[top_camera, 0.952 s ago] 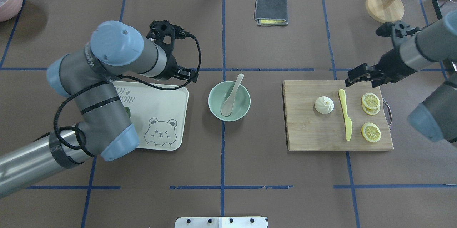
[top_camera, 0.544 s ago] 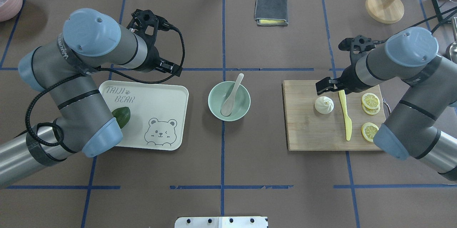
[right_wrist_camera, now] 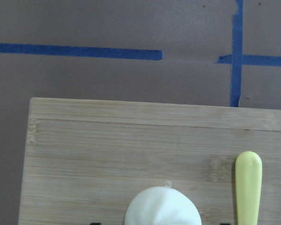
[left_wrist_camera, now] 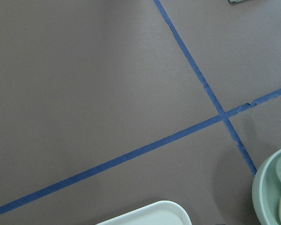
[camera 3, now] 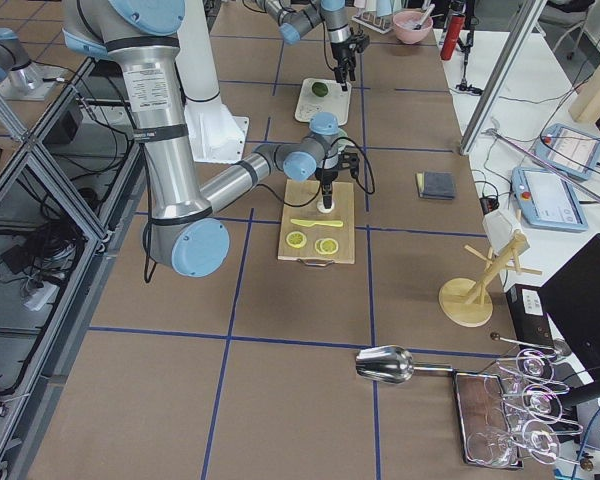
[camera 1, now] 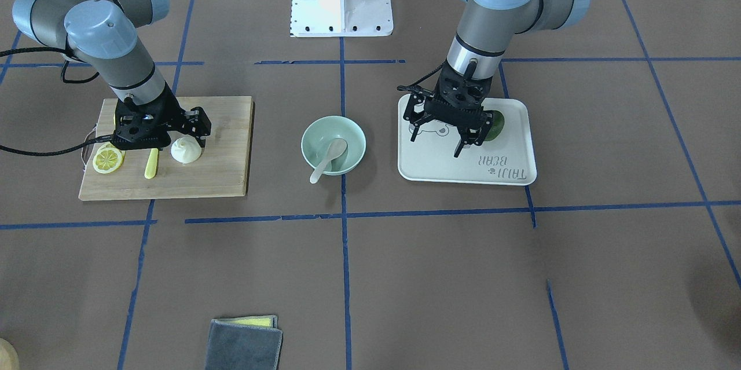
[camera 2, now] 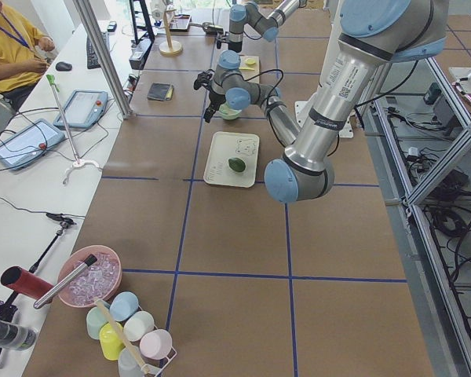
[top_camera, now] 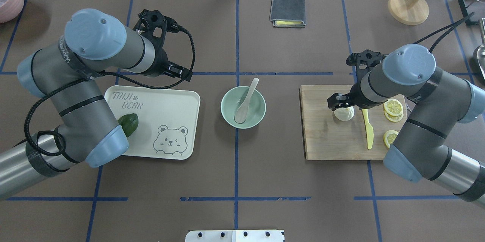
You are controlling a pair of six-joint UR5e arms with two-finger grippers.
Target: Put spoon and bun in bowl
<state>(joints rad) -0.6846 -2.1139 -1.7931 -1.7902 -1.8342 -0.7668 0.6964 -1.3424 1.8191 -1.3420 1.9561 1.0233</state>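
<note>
White steamed bun point(top_camera: 344, 114), toward counter's right edge: soft, light; pinch low, gently. Right gripper point(top_camera: 342, 106) spread, empty.

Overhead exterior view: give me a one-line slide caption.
Right pincer open over the bun on the cutting board; spoon rests in the bowl; left pincer hangs above the tray.

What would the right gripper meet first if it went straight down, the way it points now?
Most likely the bun: the right gripper hangs open right above it on the wooden board.
</note>
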